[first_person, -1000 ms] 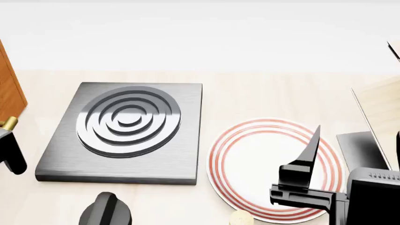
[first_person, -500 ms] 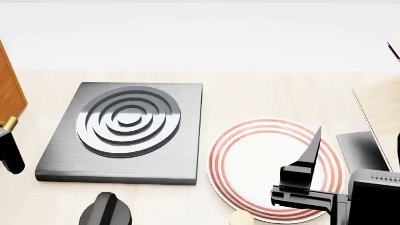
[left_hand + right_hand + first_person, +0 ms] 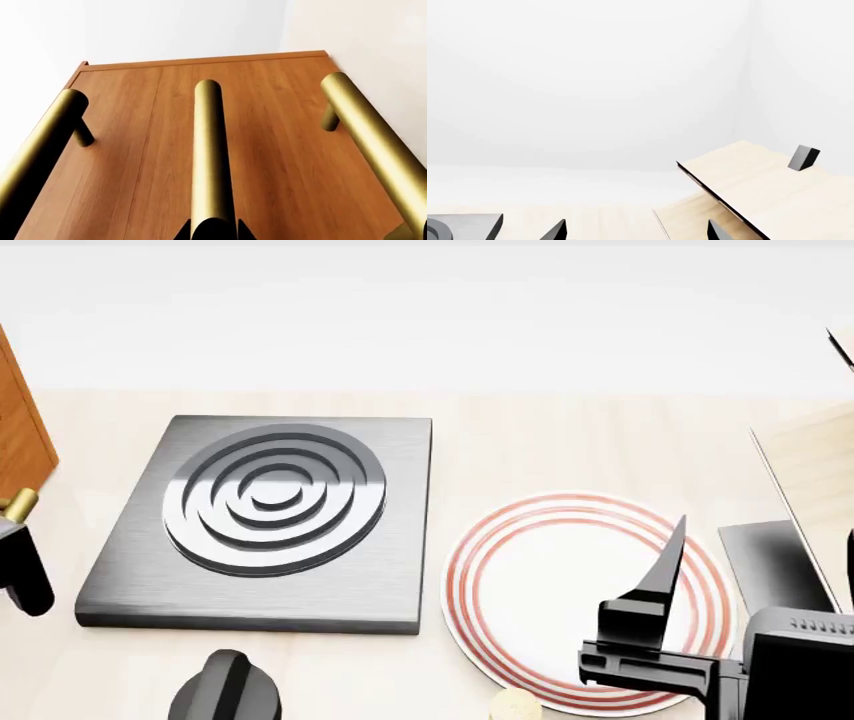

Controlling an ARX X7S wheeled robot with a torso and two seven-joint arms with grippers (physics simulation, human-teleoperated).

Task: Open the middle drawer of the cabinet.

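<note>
The cabinet [image 3: 280,100] fills the left wrist view as an orange-brown wooden front with three brass bar handles. The middle drawer [image 3: 175,165] carries the centre handle [image 3: 208,150], and my left gripper [image 3: 212,231] is shut on that handle, one dark fingertip tight against each side. In the head view only a sliver of the cabinet [image 3: 19,430] and one brass handle end [image 3: 19,505] show at the left edge, with the left gripper [image 3: 20,575] just below. My right gripper [image 3: 654,580] hovers open above a plate, its fingers wide apart and holding nothing [image 3: 635,232].
A black hob [image 3: 267,520] with ring burners lies on the pale counter right of the cabinet. A white plate with red rings [image 3: 534,570] sits under the right gripper. A pale wooden box [image 3: 814,470] stands at the right. A dark rounded object [image 3: 227,690] is at the front edge.
The right gripper has sunk slightly in the head view. The left gripper has barely shifted at the cabinet's handle.
</note>
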